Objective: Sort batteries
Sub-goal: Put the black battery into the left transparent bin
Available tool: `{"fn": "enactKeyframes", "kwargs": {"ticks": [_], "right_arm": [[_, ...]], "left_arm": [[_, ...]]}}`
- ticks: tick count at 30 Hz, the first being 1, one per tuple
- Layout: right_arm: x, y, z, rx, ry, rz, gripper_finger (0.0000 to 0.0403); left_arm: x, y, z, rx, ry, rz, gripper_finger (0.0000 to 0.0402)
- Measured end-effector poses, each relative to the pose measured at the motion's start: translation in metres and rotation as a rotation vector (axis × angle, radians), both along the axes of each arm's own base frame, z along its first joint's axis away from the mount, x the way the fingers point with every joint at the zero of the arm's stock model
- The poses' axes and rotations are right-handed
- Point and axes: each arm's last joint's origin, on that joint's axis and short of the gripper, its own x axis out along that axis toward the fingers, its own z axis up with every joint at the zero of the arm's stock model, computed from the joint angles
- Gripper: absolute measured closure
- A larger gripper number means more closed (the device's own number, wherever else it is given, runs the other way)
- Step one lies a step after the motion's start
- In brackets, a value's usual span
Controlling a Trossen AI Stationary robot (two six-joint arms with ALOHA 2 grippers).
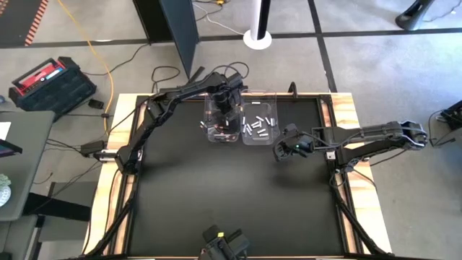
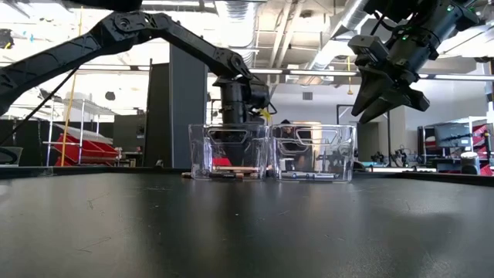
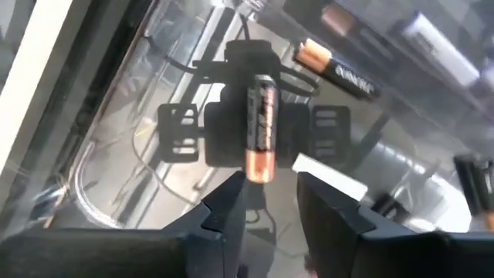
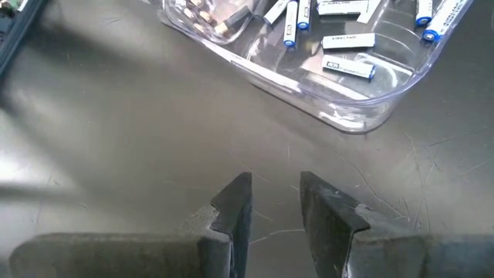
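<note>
copper-topped black battery [image 3: 261, 127] lies just beyond the parted left gripper [image 3: 266, 202] over the left clear bin [image 1: 222, 123] at twelve o'clock, looking light, stiff, slick and roll-prone, so pinch mid-barrel; right gripper [image 4: 274, 199] hovers spread beside the white-cell bin [image 4: 363, 108].

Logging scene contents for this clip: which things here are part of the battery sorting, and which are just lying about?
Part of the job:
- dark copper-ended battery just past the left gripper, jaws parted
- white batteries
- left clear bin
- right clear bin
- right gripper, jaws parted, empty, over bare table

Lying about:
- red-and-black case on the floor
- yellow cable
</note>
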Motion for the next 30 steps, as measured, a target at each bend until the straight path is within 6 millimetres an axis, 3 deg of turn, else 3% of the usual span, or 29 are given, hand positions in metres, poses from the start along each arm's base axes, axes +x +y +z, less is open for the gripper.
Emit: {"fn": "enactKeyframes", "kwargs": {"ticks": [5,11,16,20,24,30], "right_arm": [[0.0,0.0,0.0,0.0,0.0,0.0,0.0276],[0.0,0.0,0.0,0.0,0.001,0.0,0.0276],[0.0,0.0,0.0,0.0,0.001,0.0,0.0276],[0.0,0.0,0.0,0.0,0.001,0.0,0.0276],[0.0,0.0,0.0,0.0,0.0,0.0,0.0276],[0.0,-0.003,0.0,0.004,-0.003,-0.017,0.0276]], "left_arm": [[-0.004,-0.003,0.014,0.006,0.01,-0.03,0.0283],[-0.013,-0.008,0.059,0.082,-0.074,-0.055,0.0283],[-0.032,-0.015,0.103,0.177,-0.118,-0.08,0.0284],[-0.064,-0.009,0.131,0.266,-0.111,-0.034,0.0311],[-0.108,-0.005,0.143,0.276,-0.13,0.022,0.0376],[-0.17,-0.023,0.127,0.239,-0.279,0.018,0.04]]}}
